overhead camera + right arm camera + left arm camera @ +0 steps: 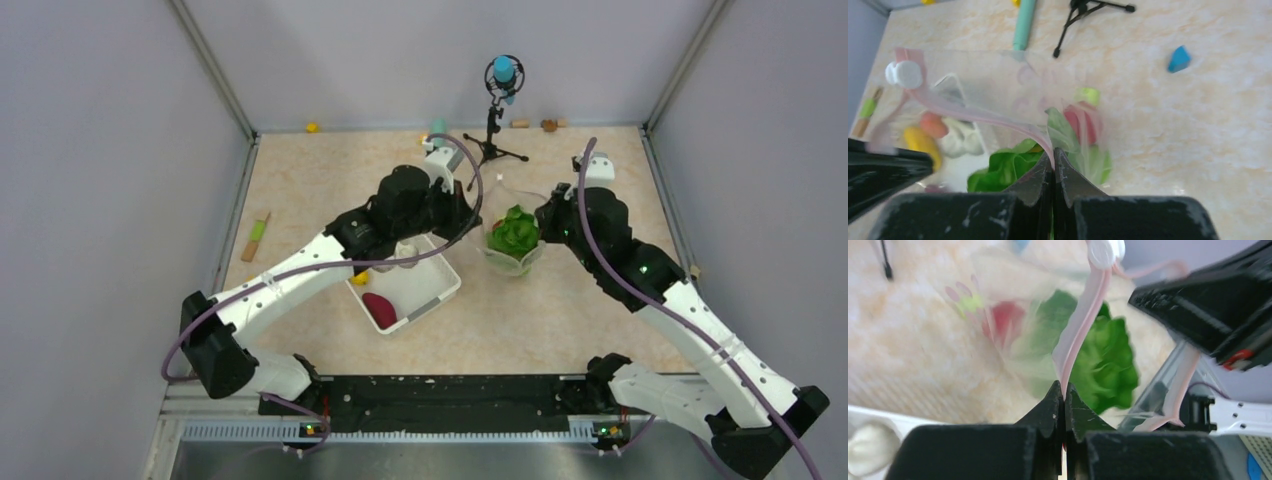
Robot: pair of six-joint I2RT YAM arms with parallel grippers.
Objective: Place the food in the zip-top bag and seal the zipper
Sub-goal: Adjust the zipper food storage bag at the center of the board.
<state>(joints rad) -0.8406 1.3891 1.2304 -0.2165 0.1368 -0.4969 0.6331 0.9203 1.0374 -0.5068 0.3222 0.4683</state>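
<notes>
Left wrist view: left pincer (1064, 388) clamps the zipper (1083, 325), cabbage (1108, 365) bagged.

I work in a lab test booth: plain grey walls (100, 150) box in my table (300, 180), with a microphone (503, 72) on a tripod.

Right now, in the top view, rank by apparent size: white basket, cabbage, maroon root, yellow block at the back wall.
white basket
cabbage
maroon root, not far behind the cabbage, which may sit nearer the camera
yellow block
</notes>
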